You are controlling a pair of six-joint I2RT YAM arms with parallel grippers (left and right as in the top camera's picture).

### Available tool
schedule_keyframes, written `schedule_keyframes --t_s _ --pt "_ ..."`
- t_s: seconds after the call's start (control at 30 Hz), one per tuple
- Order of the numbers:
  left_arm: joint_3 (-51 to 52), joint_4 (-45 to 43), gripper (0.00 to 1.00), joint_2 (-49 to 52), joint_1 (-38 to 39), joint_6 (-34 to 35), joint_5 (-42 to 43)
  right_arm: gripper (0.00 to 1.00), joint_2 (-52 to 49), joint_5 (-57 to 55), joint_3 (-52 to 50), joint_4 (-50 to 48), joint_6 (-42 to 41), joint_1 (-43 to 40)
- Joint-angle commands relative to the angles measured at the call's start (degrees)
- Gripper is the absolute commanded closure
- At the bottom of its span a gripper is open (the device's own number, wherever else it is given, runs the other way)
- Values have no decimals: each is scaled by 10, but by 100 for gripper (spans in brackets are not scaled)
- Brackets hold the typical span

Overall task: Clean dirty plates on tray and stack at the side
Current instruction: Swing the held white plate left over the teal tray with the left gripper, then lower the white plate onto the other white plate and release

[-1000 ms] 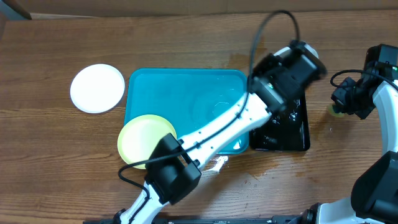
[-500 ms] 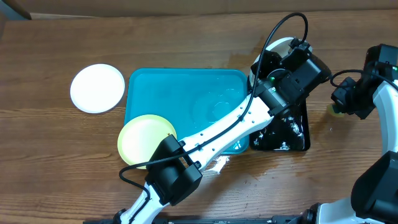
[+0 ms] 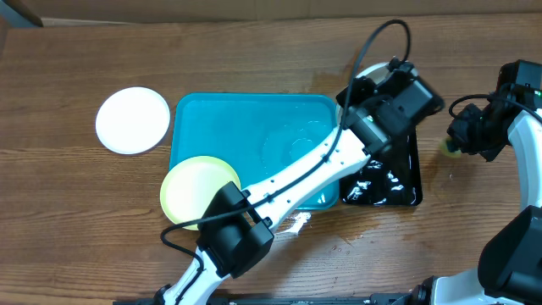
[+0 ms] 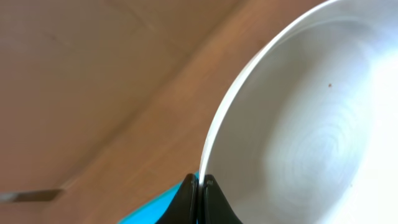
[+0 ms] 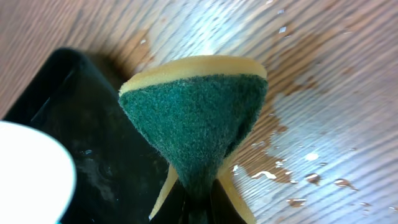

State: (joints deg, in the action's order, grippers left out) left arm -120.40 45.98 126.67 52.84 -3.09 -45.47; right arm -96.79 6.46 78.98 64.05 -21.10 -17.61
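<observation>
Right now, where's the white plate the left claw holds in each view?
Overhead: white plate, a sliver at upper right, above the black tray.
Left wrist: fills the right side, rim pinched in the left claw.
Right wrist: lower-left corner, over the black tray.
Shared landmark: the black tray.

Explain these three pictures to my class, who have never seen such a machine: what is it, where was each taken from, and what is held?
This is a robot with two jointed arms at a brown wooden table. The wide picture looks down from above; the other two come from a camera on each wrist. On the table lie a large turquoise plastic tray, a pale yellow-green round plate at its corner, a white round plate to one side, and a narrow glossy black tray. The left tool is shut on the rim of another white round plate, near the black tray. The right tool pinches a green-and-yellow scouring sponge.
</observation>
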Motion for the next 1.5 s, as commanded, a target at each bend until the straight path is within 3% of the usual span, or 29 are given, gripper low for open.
schedule_keyframes --t_s 0.0,0.27,0.37,0.63,0.9,1.2,1.47 --pt "-31 36 96 -9 -54 60 161 96 15 44 12 -3 16 0" --pt "-134 194 96 -20 -255 102 584 96 15 52 12 -3 16 8" --pt "-140 254 96 -20 -334 113 626 96 15 53 10 -2 16 26" --pt "-139 374 96 -20 -522 115 621 96 14 41 -8 -25 20 139" --pt "-136 428 96 -19 -656 176 478 96 11 36 -19 -38 19 227" --pt "-116 436 96 -19 -750 186 433 96 7 26 -19 -44 16 243" --pt "-46 402 96 -19 -785 186 415 96 7 26 -19 -46 16 243"
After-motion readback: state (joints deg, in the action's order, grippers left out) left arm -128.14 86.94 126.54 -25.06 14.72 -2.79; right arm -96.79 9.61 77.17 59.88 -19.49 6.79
